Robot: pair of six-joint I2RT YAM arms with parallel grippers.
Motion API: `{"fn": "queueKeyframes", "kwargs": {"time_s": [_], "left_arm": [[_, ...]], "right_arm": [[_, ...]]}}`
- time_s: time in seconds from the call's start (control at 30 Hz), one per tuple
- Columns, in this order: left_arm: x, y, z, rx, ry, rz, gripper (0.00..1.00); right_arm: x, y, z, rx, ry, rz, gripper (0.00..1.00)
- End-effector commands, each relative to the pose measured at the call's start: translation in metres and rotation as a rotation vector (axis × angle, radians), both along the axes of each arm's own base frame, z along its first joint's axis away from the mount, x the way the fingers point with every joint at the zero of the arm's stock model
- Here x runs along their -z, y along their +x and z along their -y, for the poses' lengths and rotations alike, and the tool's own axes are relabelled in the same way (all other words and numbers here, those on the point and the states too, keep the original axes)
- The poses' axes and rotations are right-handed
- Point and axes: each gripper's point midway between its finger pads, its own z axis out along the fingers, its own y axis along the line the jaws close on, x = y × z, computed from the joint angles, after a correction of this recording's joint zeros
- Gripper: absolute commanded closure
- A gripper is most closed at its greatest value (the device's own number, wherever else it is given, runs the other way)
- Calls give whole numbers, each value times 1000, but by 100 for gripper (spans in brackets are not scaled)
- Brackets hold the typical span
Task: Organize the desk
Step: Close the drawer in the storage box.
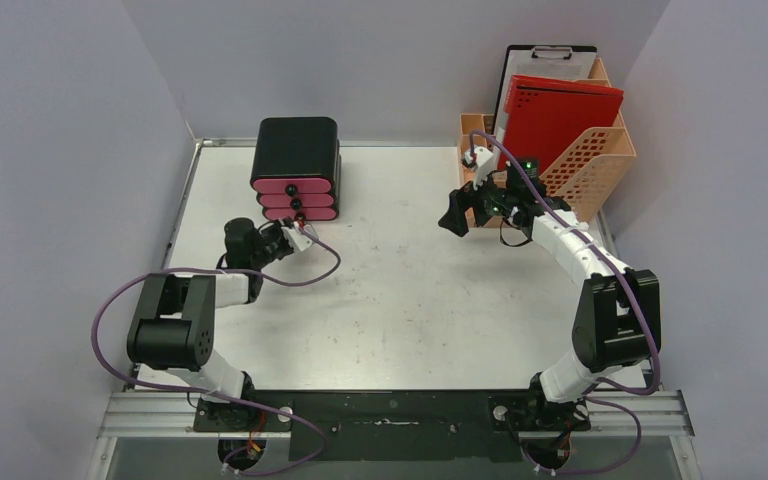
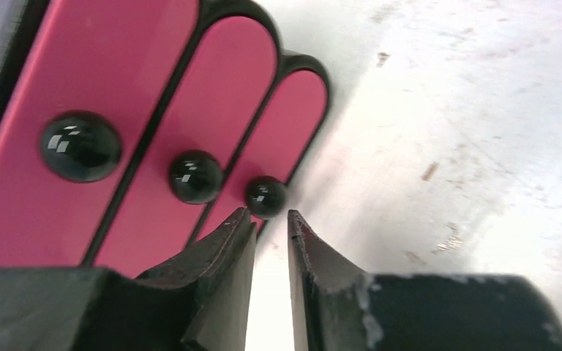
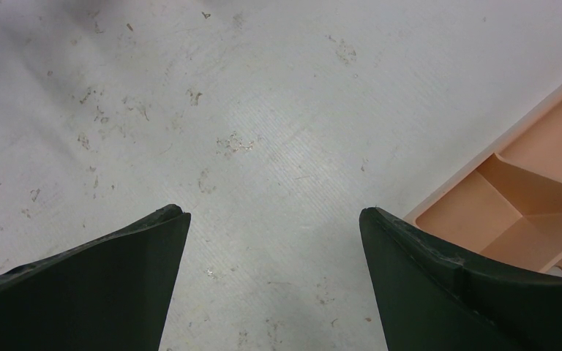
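The desk (image 1: 410,300) is a white, scuffed tabletop; it also shows in the left wrist view (image 2: 446,110) and the right wrist view (image 3: 263,110). My left gripper (image 1: 300,234) is low at the front of the black drawer box (image 1: 295,150). In the left wrist view the left gripper (image 2: 268,213) is open by a narrow gap and empty, its tips just short of the bottom pink drawer's black knob (image 2: 265,197). My right gripper (image 1: 456,213) hovers over bare desk beside the orange rack. In the right wrist view the right gripper (image 3: 274,212) is wide open and empty.
The drawer box has three pink drawers (image 1: 296,200), all shut, each with a black knob. The orange file rack (image 1: 590,165) stands at the back right with a red folder (image 1: 560,115) and a clipboard (image 1: 550,55); its low compartments (image 3: 541,190) lie right of my right fingers.
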Motion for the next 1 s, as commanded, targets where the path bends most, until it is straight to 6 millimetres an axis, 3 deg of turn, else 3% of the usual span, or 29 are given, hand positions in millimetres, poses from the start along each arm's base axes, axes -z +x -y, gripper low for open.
{"fn": "queueKeyframes", "kwargs": {"time_s": [0.0,0.2,0.37,0.53,0.7,0.87,0.97], "left_arm": [[-1,-15,12,75,-38,-85,75],[-19,-34,6,79,-82,-134,41],[-40,-56,-4,56,-197,-224,19],[-63,-77,-1,43,-313,-348,3],[-79,-92,3,14,-391,-488,4],[-87,-104,1,-66,-444,-609,4],[-86,-116,-2,-105,-435,-687,4]], "right_arm": [[-27,6,0,-17,19,86,10],[-28,7,-1,-22,17,86,10],[-36,7,1,-19,5,103,10],[-46,10,4,4,-5,110,10],[-68,17,16,89,-39,129,10],[-94,33,54,308,-147,166,10],[-97,39,72,387,-208,162,10]]}}
